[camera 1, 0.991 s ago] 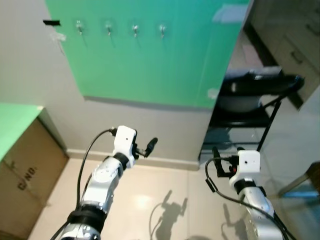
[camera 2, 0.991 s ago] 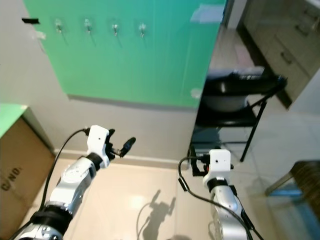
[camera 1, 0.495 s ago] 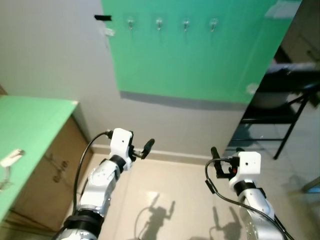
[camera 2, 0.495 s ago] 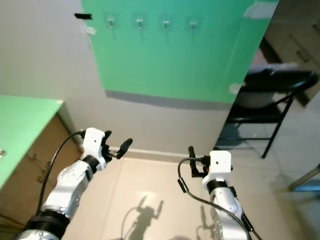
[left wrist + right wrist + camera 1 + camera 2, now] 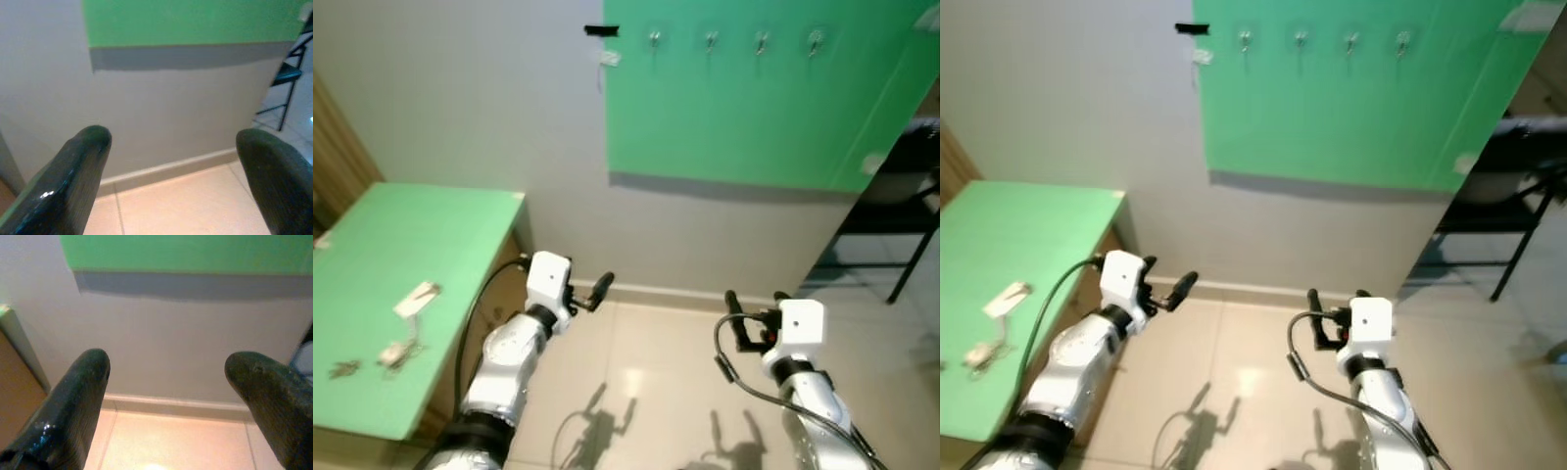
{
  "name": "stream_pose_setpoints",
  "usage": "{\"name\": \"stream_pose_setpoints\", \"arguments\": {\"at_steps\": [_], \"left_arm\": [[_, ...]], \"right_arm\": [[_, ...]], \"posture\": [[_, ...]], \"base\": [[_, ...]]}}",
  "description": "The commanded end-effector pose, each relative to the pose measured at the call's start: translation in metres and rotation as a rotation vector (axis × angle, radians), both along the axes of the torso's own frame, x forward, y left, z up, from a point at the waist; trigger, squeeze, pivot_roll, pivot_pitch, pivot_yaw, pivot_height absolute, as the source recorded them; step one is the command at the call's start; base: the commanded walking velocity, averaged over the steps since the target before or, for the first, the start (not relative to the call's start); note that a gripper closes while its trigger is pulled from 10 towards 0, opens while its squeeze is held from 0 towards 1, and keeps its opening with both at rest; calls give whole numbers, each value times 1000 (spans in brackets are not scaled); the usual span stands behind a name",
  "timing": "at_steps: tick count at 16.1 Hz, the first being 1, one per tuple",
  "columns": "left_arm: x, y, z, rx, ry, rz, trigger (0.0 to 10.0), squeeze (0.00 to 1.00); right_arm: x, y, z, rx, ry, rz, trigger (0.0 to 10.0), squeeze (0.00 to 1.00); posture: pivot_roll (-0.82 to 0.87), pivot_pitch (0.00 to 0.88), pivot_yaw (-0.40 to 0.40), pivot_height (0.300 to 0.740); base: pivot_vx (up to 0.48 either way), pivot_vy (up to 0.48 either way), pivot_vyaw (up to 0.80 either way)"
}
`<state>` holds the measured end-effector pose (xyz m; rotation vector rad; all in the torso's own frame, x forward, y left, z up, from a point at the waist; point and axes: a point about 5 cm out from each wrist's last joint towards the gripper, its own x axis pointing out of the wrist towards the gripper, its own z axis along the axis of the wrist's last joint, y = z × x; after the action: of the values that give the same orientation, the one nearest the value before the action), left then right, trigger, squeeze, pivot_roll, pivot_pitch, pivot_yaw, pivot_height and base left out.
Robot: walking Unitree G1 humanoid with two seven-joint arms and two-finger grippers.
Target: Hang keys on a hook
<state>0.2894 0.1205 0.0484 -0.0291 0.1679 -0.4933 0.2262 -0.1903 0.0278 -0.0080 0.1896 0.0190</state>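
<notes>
Keys (image 5: 344, 369) lying on the green table (image 5: 431, 245), at its near left part, beside a white tag (image 5: 416, 298). Right of the table, left gripper (image 5: 592, 292) raised over the floor, fingers spread wide, holding nothing. Further right, right gripper (image 5: 754, 315) likewise wide open and bare. On the wall to the right of the table, on the green board (image 5: 754, 108), 4 hooks (image 5: 712, 41) in a row.
</notes>
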Motion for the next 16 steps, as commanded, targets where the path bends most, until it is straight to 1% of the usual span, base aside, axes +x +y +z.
{"name": "stream_pose_setpoints", "arguments": {"at_steps": [1,2,4,6,7,9,15,16], "left_arm": [[2,5,3,32,-22,10,10000,0],[1,3,0,81,-19,4,10000,0],[1,1,0,91,-18,-11,10000,0],[0,-1,2,89,-39,-39,10000,0],[1,-1,3,114,-47,-34,10000,0],[3,1,2,134,-47,-28,10000,0],[3,0,2,134,-48,-41,10000,0],[3,0,2,147,-47,-34,10000,0]], "right_arm": [[4,3,4,14,-17,3,10000,0],[4,3,4,13,-15,3,10000,0],[3,3,4,12,-14,5,10000,0],[4,5,4,12,-15,8,10000,0],[4,6,5,12,-16,10,10000,0],[4,6,4,11,-16,14,10000,0],[4,9,4,12,-17,18,10000,0],[4,10,4,20,-12,28,10000,0]], "posture": [[-138,0,20,740],[-137,0,20,740],[-138,0,19,740],[-140,0,20,740],[-140,0,20,740],[-142,0,23,740],[-145,0,31,740],[-144,1,32,740]], "base": [[0,480,0],[0,0,0],[0,0,0],[414,122,0],[412,240,0],[426,0,0],[443,0,0],[0,0,475]]}}
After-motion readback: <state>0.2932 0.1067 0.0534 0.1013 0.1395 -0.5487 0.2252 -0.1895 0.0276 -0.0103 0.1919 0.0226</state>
